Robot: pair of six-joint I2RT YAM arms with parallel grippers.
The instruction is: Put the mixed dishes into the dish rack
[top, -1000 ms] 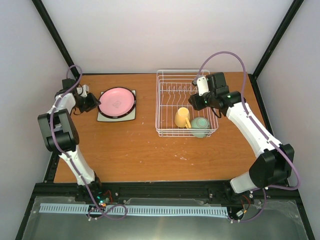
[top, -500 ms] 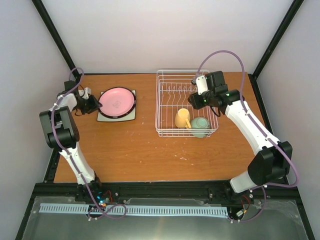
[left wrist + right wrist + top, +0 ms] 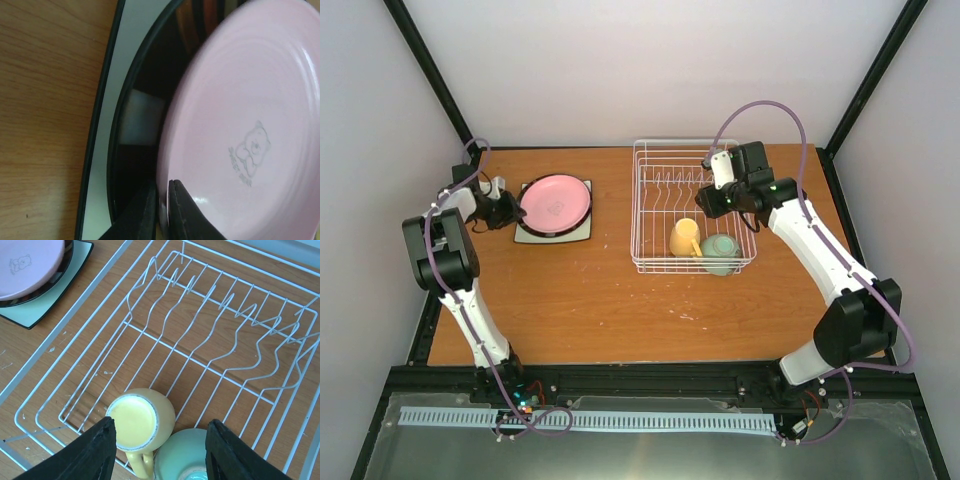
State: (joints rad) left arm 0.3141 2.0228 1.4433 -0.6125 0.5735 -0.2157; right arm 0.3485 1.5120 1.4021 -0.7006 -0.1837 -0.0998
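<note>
The white wire dish rack [image 3: 665, 170] stands at the back middle. A yellow mug [image 3: 684, 236] and a pale-green bowl [image 3: 720, 254] lie upside down in its near end, also in the right wrist view: the mug [image 3: 141, 424] and the bowl [image 3: 185, 456]. The pink plate [image 3: 555, 203] tops a stack on a black-rimmed plate [image 3: 142, 100] and the square off-white plate [image 3: 580, 228]. My left gripper [image 3: 163, 200] is shut on the pink plate's [image 3: 250, 125] left rim. My right gripper [image 3: 160, 440] is open and empty above the rack [image 3: 210, 325].
The wooden table [image 3: 570, 300] has black frame posts at its back corners [image 3: 430, 80] and grey walls close on both sides. The rack's upright prongs [image 3: 670, 185] stand empty in its far half.
My left gripper has closed in on the pink plate's left rim. My right gripper has stayed almost still over the rack.
</note>
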